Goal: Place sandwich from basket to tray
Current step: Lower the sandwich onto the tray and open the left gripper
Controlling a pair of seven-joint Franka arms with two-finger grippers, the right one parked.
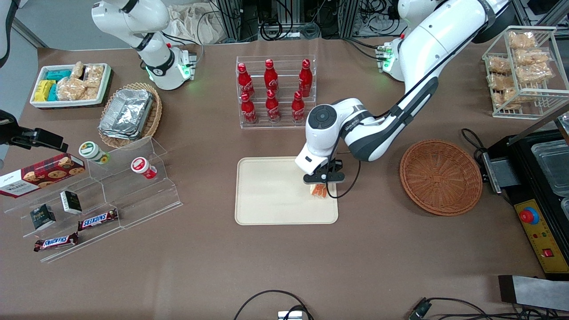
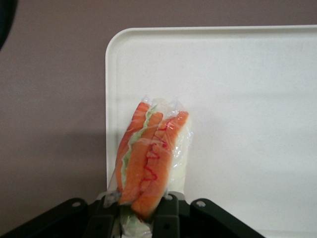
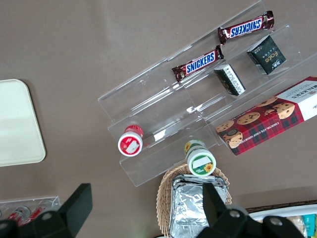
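1. Nearest the front camera, toward the parked arm's end of the surface, a clear stepped display carries two Snickers bars, small dark boxes, two little cups and a red cookie box.
2. Near the middle lies the tray, cream-beige, flat, with rounded corners and a low rim.
3. The claw hangs over the tray's edge on the working arm's side, pointing downward.
4. It is clenched on the sandwich: in the wrist view the wrapped wedge sits pinched between the dark fingers, its orange and green filling showing through the clear plastic.
5. The sandwich is over the tray, close to the middle of one edge; whether it touches the tray surface cannot be told.
6. The basket, reddish-brown and woven, sits beside the tray toward the working arm's end, a little apart from it.
7. Farther from the camera than the tray stands a clear rack of red cola bottles.
8. About as far as the rack, toward the parked arm's end, a tan wicker basket holds foil containers, and near it a white tray holds snack packets.
9. Toward the working arm's end, a wire rack holds bagged snacks.
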